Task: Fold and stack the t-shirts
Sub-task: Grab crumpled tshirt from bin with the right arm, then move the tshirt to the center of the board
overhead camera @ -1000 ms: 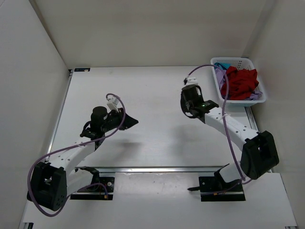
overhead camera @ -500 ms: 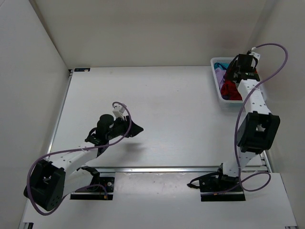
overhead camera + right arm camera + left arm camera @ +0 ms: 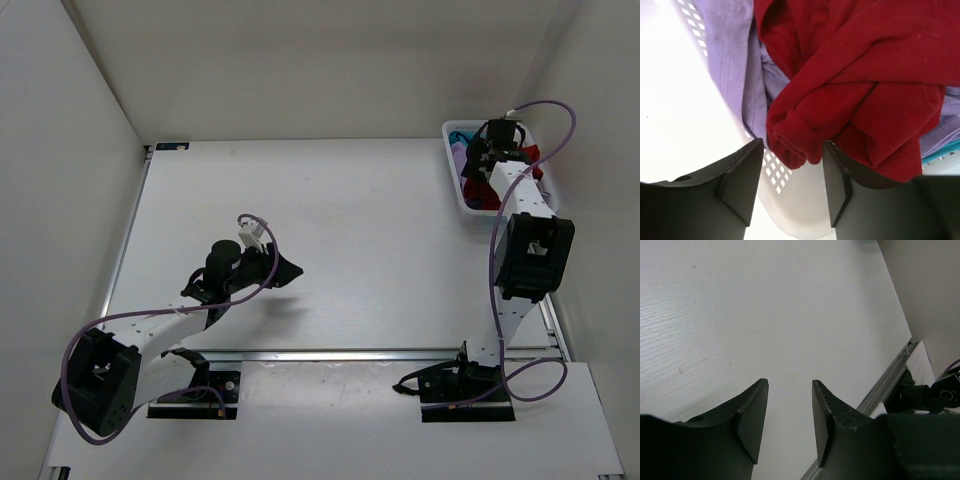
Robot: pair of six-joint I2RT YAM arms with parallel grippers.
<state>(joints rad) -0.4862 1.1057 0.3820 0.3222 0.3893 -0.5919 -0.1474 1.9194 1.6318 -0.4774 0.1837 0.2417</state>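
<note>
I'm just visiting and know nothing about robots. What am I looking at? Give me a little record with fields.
Shirts: dark red fabric t-shirt on top, lavender t-shirt beneath, teal-blue t-shirt peeking out
Where: all crumpled in white plastic lattice basket
Right end effector: open, over the red shirt
Left end effector: open, empty, over white table
Folded so far: none

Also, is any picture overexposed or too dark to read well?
Right wrist view: the white basket washes out at the left, but the dark red shirt is sharp. Left wrist view: the table is evenly lit, the left fingers almost black. Top view: only soft shadows under the left arm.
</note>
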